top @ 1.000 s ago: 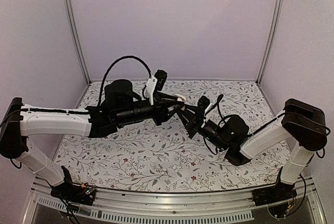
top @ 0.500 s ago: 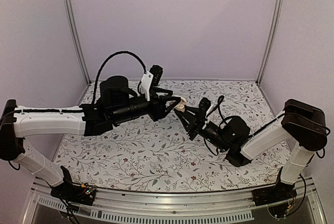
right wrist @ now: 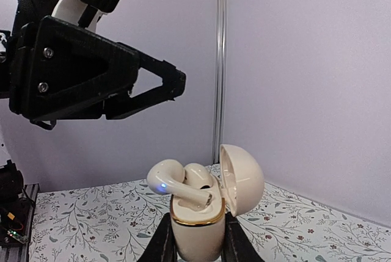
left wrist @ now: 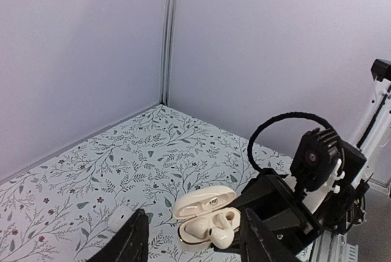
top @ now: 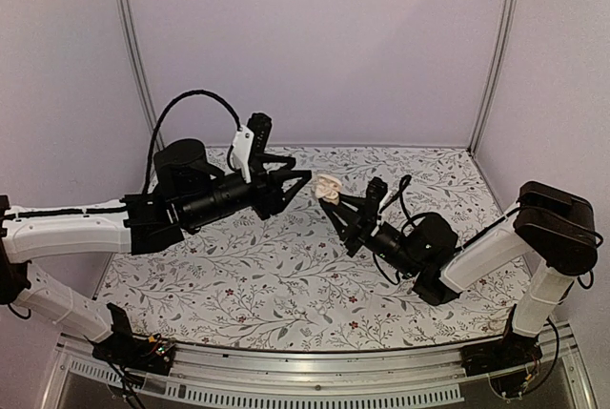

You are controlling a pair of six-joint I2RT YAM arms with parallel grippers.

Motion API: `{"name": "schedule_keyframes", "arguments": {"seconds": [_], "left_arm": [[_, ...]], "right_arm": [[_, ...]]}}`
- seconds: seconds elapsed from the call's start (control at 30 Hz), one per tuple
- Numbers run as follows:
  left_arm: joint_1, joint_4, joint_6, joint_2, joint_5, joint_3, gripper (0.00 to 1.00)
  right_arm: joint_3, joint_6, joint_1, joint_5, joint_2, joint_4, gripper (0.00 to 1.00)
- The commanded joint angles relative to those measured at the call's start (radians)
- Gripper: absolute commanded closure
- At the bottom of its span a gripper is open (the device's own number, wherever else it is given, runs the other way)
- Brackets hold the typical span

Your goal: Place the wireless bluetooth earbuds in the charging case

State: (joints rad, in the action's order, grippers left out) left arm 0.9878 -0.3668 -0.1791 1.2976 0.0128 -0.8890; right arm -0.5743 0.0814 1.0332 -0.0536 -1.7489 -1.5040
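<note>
The charging case [right wrist: 241, 179] is held upright above the table with its lid open, and my right gripper [right wrist: 197, 242] is shut on its body. One of the earbuds [right wrist: 197, 175] sits in a socket. The other earbud [right wrist: 168, 182] lies tilted across the case mouth, and a blue light shows on it. In the top view my left gripper [top: 303, 178] hangs open and empty, a short way left of the case [top: 329, 188]. The left wrist view shows the open case [left wrist: 204, 204] just beyond its two fingertips [left wrist: 139, 225].
A small white oval piece [left wrist: 120, 218] lies on the floral tablecloth [top: 286, 276], left of the case in the left wrist view. White walls with metal corner posts [top: 133, 56] close the back and sides. The right arm [top: 477, 252] stretches low across the right half.
My left gripper has opened and pulled back to the left, away from the case. The right gripper and the case have stayed where they were.
</note>
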Motion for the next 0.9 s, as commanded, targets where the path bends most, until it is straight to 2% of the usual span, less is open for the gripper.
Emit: {"name": "schedule_keyframes", "arguments": {"seconds": [0.0, 0.17, 0.33, 0.53, 0.87], "left_arm": [[-0.005, -0.022, 0.074, -0.058, -0.055, 0.054, 0.50], [-0.005, 0.001, 0.309, -0.148, -0.191, 0.141, 0.51], [-0.005, -0.035, 0.486, -0.239, -0.246, 0.234, 0.51], [0.014, 0.012, 0.593, -0.238, -0.277, 0.225, 0.53], [0.088, 0.051, 0.700, -0.174, -0.205, 0.170, 0.57]], "right_arm": [[0.010, -0.050, -0.009, -0.020, 0.019, 0.003, 1.00], [0.014, -0.053, -0.010, 0.029, 0.059, 0.052, 1.00], [0.024, -0.046, -0.010, 0.121, 0.093, 0.117, 1.00], [0.045, -0.058, -0.010, 0.193, 0.120, 0.156, 1.00], [0.032, -0.103, -0.010, 0.266, 0.128, 0.187, 1.00]]}}
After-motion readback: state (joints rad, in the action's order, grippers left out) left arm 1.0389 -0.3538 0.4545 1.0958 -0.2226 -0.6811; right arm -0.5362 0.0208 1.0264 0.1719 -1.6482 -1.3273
